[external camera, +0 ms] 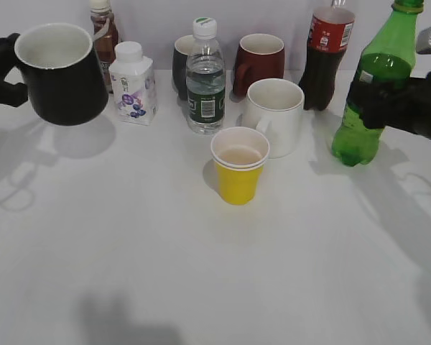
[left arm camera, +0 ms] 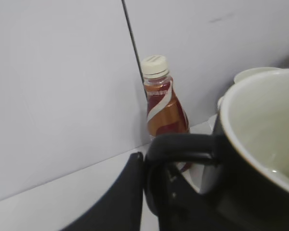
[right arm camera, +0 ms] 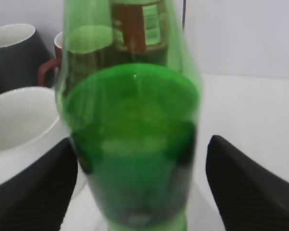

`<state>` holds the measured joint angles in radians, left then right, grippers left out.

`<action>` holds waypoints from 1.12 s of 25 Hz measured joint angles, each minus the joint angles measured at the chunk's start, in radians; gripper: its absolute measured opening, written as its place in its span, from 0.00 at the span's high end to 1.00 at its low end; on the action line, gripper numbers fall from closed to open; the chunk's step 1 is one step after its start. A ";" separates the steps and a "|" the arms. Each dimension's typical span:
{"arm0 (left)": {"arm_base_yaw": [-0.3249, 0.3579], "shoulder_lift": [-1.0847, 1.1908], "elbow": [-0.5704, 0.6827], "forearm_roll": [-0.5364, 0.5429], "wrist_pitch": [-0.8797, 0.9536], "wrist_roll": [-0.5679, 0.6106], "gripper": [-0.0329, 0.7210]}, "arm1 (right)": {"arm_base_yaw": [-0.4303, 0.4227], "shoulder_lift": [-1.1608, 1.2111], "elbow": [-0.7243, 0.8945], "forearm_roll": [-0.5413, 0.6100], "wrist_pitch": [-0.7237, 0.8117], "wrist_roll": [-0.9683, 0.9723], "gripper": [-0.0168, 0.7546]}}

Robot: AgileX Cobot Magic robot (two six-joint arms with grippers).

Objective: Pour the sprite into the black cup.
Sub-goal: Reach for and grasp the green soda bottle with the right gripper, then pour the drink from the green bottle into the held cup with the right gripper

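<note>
The near half of the white table lies bare from the left edge to the right edge, so a pincer could pass there freely. Toward the far edge the way is crowded: a yellow paper cup stands foremost at the middle, just behind it a wide white ceramic mug and a clear plastic water bottle with white cap, with a small white milk bottle to their left. Along the far edge stand a brown tea bottle, a dark grey mug, a dark red mug and a dark cola bottle with red label, with only narrow gaps between them.

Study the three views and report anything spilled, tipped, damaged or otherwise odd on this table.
No spill or damage shows. Two things stand out: the black cup hangs tilted above the table, held by its handle in the left gripper; the sprite leans, between the right gripper's fingers.
</note>
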<state>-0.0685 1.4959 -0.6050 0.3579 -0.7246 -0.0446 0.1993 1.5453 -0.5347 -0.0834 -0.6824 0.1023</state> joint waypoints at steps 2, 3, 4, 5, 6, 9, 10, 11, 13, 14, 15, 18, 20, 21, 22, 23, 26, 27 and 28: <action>0.000 0.000 0.000 0.016 0.000 0.000 0.90 | 0.000 0.054 -0.048 -0.022 -0.001 0.018 0.18; 0.000 -0.001 0.000 0.031 0.000 -0.001 0.90 | 0.000 0.079 -0.071 -0.039 0.000 0.029 0.21; -0.002 -0.001 0.000 0.049 0.000 -0.007 0.90 | 0.000 0.096 -0.085 -0.051 -0.002 0.034 0.24; -0.007 -0.002 0.000 0.062 0.005 -0.020 0.90 | 0.000 0.108 -0.097 -0.061 -0.005 0.036 0.29; -0.013 -0.006 0.000 0.070 0.013 -0.039 0.90 | 0.000 0.113 -0.103 -0.078 -0.007 0.038 0.37; -0.050 -0.023 0.000 0.078 0.031 -0.079 0.90 | 0.000 0.116 -0.104 -0.131 -0.014 0.039 0.44; -0.065 -0.031 0.000 0.078 0.046 -0.083 0.90 | 0.000 0.116 -0.104 -0.160 -0.016 0.039 0.44; -0.085 -0.037 0.000 0.079 0.060 -0.088 0.90 | 0.000 0.110 -0.104 -0.197 -0.018 0.039 0.44; -0.128 -0.056 0.000 0.080 0.109 -0.091 0.90 | 0.003 0.088 -0.102 -0.277 0.002 0.037 0.44; -0.154 -0.066 0.000 0.080 0.132 -0.090 0.90 | 0.014 0.065 -0.100 -0.307 0.026 0.020 0.44; -0.182 -0.073 0.000 0.081 0.156 -0.091 0.90 | 0.028 0.046 -0.100 -0.320 0.057 -0.006 0.44; -0.256 -0.088 0.000 0.081 0.201 -0.092 0.90 | 0.115 -0.024 -0.118 -0.335 0.160 -0.153 0.44; -0.300 -0.091 0.000 0.081 0.221 -0.092 0.90 | 0.174 -0.046 -0.147 -0.327 0.227 -0.237 0.44; -0.313 -0.091 0.000 0.081 0.231 -0.092 0.90 | 0.209 -0.052 -0.165 -0.314 0.260 -0.275 0.44; -0.324 -0.091 0.000 0.081 0.239 -0.092 0.90 | 0.227 -0.055 -0.180 -0.303 0.275 -0.297 0.44; -0.332 -0.091 0.000 0.081 0.247 -0.092 0.90 | 0.243 -0.056 -0.196 -0.296 0.285 -0.313 0.44; -0.339 -0.091 0.000 0.075 0.284 -0.092 0.90 | 0.254 -0.056 -0.248 -0.280 0.342 -0.357 0.44; -0.341 -0.091 0.000 0.073 0.300 -0.092 0.90 | 0.254 -0.056 -0.267 -0.277 0.366 -0.382 0.44; -0.343 -0.091 0.000 0.072 0.313 -0.092 0.90 | 0.254 -0.057 -0.286 -0.274 0.396 -0.411 0.44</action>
<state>-0.4112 1.4047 -0.6050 0.4298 -0.4112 -0.1370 0.4531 1.4886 -0.8206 -0.3575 -0.2868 -0.3082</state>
